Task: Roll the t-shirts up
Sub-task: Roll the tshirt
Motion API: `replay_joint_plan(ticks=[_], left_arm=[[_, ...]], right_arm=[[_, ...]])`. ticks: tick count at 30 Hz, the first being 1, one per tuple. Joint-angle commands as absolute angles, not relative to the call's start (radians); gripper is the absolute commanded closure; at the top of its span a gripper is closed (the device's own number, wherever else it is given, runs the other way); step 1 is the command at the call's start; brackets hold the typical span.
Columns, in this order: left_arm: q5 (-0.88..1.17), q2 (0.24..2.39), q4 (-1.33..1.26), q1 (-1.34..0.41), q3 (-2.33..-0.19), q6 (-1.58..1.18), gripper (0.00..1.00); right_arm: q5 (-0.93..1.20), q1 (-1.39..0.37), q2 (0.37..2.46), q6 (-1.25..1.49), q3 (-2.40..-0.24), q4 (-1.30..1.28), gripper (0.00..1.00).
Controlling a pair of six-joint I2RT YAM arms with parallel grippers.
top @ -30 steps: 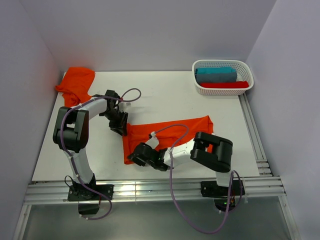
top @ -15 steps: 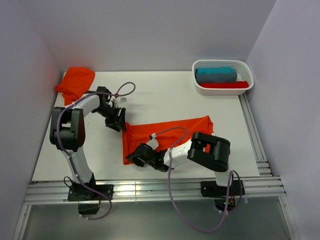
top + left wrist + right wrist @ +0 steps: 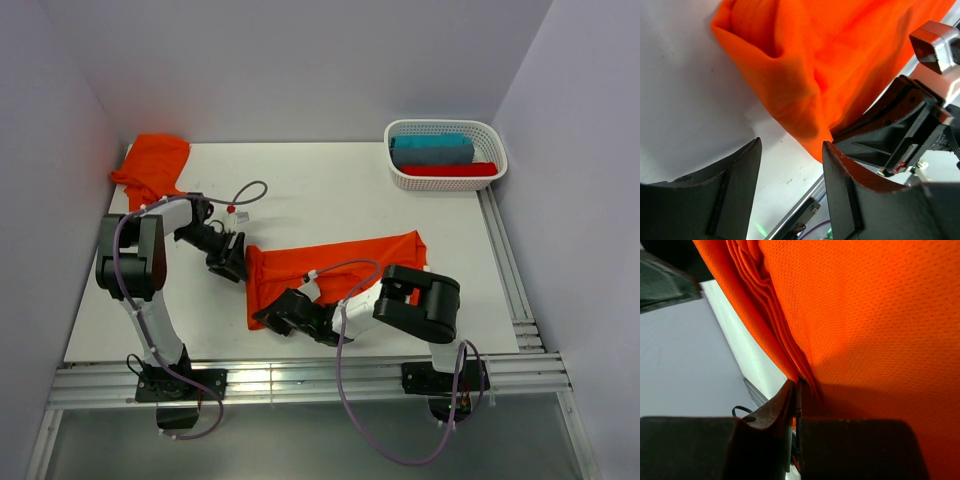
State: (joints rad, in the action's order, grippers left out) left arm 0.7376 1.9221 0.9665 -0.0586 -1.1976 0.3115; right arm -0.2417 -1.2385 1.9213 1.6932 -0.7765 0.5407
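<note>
One orange t-shirt [image 3: 345,262] lies folded into a long strip across the middle of the table. Its left end shows as bunched folds in the left wrist view [image 3: 830,65]. My left gripper [image 3: 231,260] stands open just left of that end, and the shirt's edge and bare table show between its fingertips [image 3: 791,147]. My right gripper [image 3: 270,314] is shut on the strip's near-left corner, the folded edge pinched between its fingers [image 3: 798,386]. The mesh fabric [image 3: 870,315] fills the right wrist view. A second orange t-shirt [image 3: 152,165] lies crumpled at the back left corner.
A white lattice basket [image 3: 400,177] stands at the back right, holding a teal roll [image 3: 432,149] and a red roll [image 3: 450,169]. Grey walls close in the left, back and right sides. A metal rail [image 3: 300,378] runs along the near edge.
My left gripper has opened, let go of the shirt's left end and drawn back a little to the left. The right gripper has kept its grip on the near corner.
</note>
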Motion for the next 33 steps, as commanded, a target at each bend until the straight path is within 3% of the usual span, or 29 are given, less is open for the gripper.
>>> replay_joint_plan(ticks=[1, 10, 16, 19, 20, 21, 22, 29, 33], left_arm=[[0.779, 1.944, 0.928, -0.057, -1.178, 0.313, 0.43], [0.747, 1.980, 0.818, -0.078, -1.181, 0.183, 0.45], [0.719, 1.985, 0.759, -0.124, -1.174, 0.107, 0.53], [0.706, 1.987, 0.744, -0.143, -1.181, 0.066, 0.67], [0.684, 1.982, 0.752, -0.150, -1.193, 0.037, 0.90], [0.684, 1.982, 0.752, -0.150, -1.193, 0.037, 0.91], [0.649, 1.979, 0.755, -0.153, -1.203, 0.028, 0.98], [0.441, 1.925, 0.808, -0.196, -1.255, -0.035, 1.00], [0.364, 1.927, 0.853, -0.215, -1.301, -0.026, 1.00]], right_arm=[[-0.244, -1.232, 1.942, 1.701, -0.738, 0.474, 1.00], [-0.236, -1.230, 1.951, 1.715, -0.707, 0.535, 1.00], [-0.235, -1.224, 1.951, 1.718, -0.696, 0.561, 1.00], [-0.235, -1.223, 1.950, 1.717, -0.693, 0.560, 1.00], [-0.239, -1.224, 1.945, 1.709, -0.696, 0.551, 1.00], [-0.239, -1.224, 1.945, 1.703, -0.696, 0.537, 1.00], [-0.244, -1.224, 1.942, 1.694, -0.701, 0.516, 1.00], [-0.301, -1.235, 1.870, 1.605, -0.807, 0.217, 0.80], [-0.357, -1.256, 1.848, 1.554, -0.905, -0.074, 0.55]])
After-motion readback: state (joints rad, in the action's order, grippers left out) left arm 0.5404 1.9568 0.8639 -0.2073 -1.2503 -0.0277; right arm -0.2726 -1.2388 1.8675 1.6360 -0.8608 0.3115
